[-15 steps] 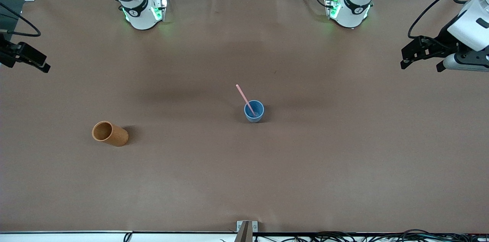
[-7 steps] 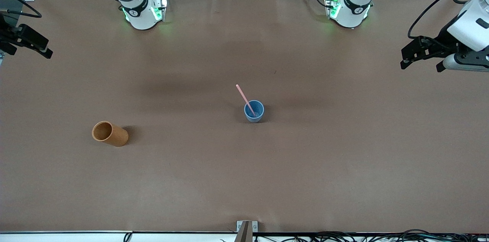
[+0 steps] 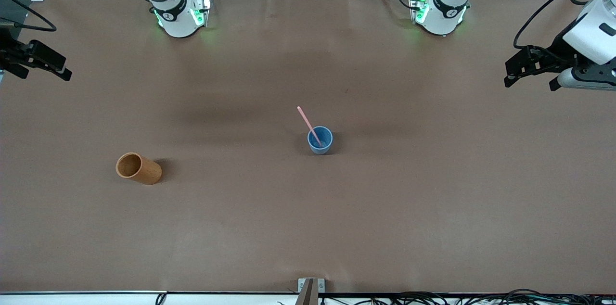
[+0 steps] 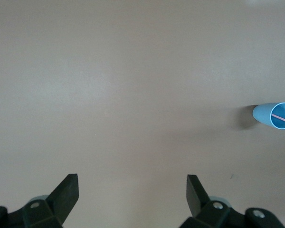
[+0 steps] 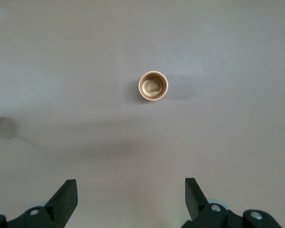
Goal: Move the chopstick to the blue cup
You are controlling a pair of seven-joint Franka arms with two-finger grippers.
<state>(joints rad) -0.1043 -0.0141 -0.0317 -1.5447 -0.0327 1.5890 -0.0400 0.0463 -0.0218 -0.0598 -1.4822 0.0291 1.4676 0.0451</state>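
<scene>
I see the chopstick (image 3: 309, 126) standing tilted in the blue cup (image 3: 320, 140) mid-bench. My left tool (image 3: 529, 70) hangs over its end of the bench, fingers apart, empty. My right tool (image 3: 41, 62) likewise. The orange cup (image 3: 138, 168) stands toward the right arm's end.

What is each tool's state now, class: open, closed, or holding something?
Left tool: open, holding nothing.
Right tool: open, holding nothing.

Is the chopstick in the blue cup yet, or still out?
In. The chopstick leans with its lower end inside the upright blue cup; the left wrist view shows it crossing the cup's mouth.
</scene>
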